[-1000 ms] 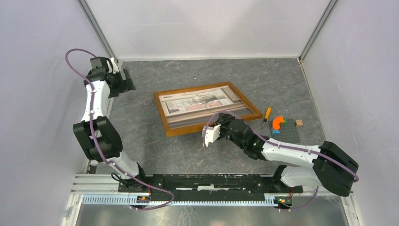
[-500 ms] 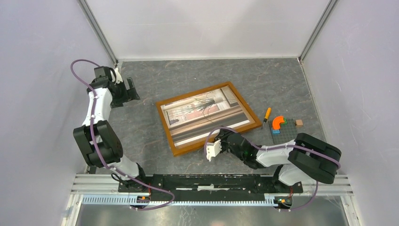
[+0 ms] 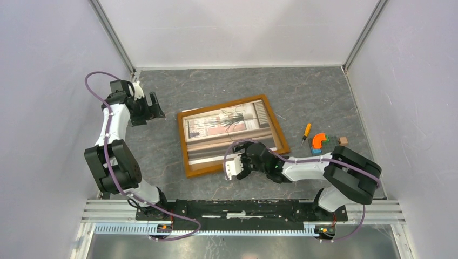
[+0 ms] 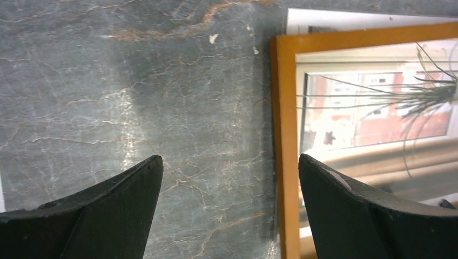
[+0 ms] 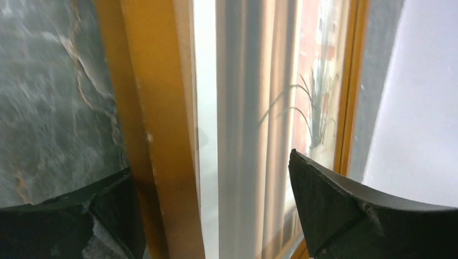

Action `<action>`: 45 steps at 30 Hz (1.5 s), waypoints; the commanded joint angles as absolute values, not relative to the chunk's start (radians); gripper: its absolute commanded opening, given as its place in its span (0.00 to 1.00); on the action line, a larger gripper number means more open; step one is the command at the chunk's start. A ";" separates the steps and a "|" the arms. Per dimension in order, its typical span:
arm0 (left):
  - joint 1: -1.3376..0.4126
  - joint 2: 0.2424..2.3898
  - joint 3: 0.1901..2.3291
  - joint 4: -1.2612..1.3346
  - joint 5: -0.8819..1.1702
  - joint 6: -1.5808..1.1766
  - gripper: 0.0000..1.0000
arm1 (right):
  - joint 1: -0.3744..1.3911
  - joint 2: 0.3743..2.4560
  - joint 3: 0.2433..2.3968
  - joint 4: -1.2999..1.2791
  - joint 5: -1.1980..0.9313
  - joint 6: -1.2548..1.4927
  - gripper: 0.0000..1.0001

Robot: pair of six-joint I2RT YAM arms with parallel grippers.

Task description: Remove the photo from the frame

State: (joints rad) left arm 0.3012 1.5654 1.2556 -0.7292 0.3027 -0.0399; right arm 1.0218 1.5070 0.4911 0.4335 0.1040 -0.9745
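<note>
Your right gripper [image 3: 234, 166] hung open over the frame [image 3: 183, 145]'s near rail. Left gripper [image 3: 156, 106] open, well apart. Screwdriver [image 3: 305, 131] and blocks [image 3: 321, 141] lay to its right.

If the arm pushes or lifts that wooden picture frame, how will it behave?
The frame looks like rigid wood, so probably moves as one piece. Lying flat on the table, it likely slides or pivots, not tips. Far wider than the right gripper, it may droop if lifted by one edge.
</note>
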 commanded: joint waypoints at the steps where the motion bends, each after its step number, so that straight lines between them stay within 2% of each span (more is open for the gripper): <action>1: 0.285 1.517 1.244 -0.703 0.386 0.052 1.00 | 1.029 1.564 0.677 0.199 -0.097 -0.871 0.96; 5: 0.245 1.502 1.240 -0.703 0.385 0.122 1.00 | 1.029 1.622 0.821 -0.063 -0.204 -0.938 0.98; 10: 0.236 1.483 1.217 -0.696 0.456 0.175 1.00 | 1.010 1.568 0.853 -0.296 -0.304 -1.016 0.98; 13: 0.219 1.447 1.175 -0.689 0.493 0.233 1.00 | 0.952 1.562 0.956 -0.438 -0.401 -1.002 0.98; 17: 0.124 1.336 1.055 -0.699 0.510 0.439 1.00 | 0.804 1.637 1.219 -0.546 -0.546 -0.840 0.98; 22: -0.149 1.172 0.859 -0.689 0.371 0.647 1.00 | 0.604 1.969 1.734 -0.672 -0.623 -0.597 0.98; 26: -0.313 1.103 0.735 -0.640 0.278 0.706 1.00 | 0.511 2.158 1.936 -0.622 -0.642 -0.449 0.98; 33: -0.511 1.054 0.634 -0.601 0.165 0.797 1.00 | 0.419 2.303 1.952 -0.386 -0.665 -0.199 0.98; 45: -0.586 1.023 0.571 -0.568 0.091 0.897 1.00 | 0.388 2.433 1.998 -0.278 -0.633 -0.119 0.98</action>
State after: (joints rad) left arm -0.5724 1.0321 0.5747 -0.6258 0.1230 0.8230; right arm 0.3958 2.3856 1.9800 -0.3244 -0.6250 -0.1688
